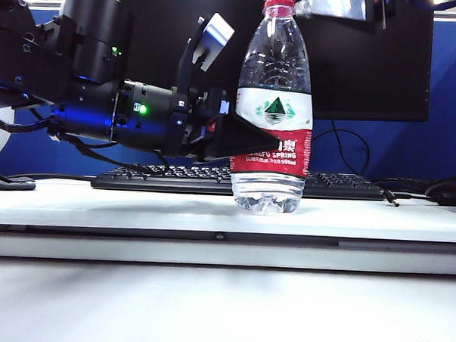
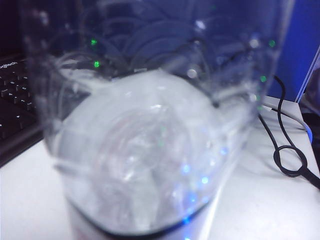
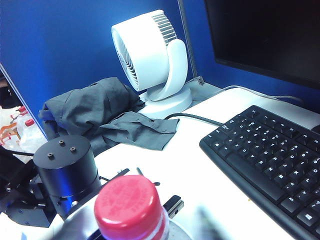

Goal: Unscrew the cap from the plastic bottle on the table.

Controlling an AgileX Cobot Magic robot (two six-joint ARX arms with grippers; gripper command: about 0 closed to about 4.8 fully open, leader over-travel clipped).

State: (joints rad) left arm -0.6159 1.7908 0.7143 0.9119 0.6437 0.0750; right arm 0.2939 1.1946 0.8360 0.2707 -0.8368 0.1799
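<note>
exterior view: my left gripper [image 1: 241, 137] clamps the plastic bottle [image 1: 274, 105], upright mid-frame on the table [image 1: 136, 205]. my right gripper's state i cannot tell; it should close squarely round the cap [image 3: 128, 205].

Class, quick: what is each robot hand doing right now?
Left hand: closed on the plastic bottle, gripping its label.
Right hand: only partly visible; its wrist view looks down on the cap, so state cannot be told.

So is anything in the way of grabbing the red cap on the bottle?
Nothing visible is. From the right wrist camera the cap sits bare, with nothing over it. The left gripper grips the plastic bottle at its label, well below the cap. The right gripper itself is only partly in sight.
</note>
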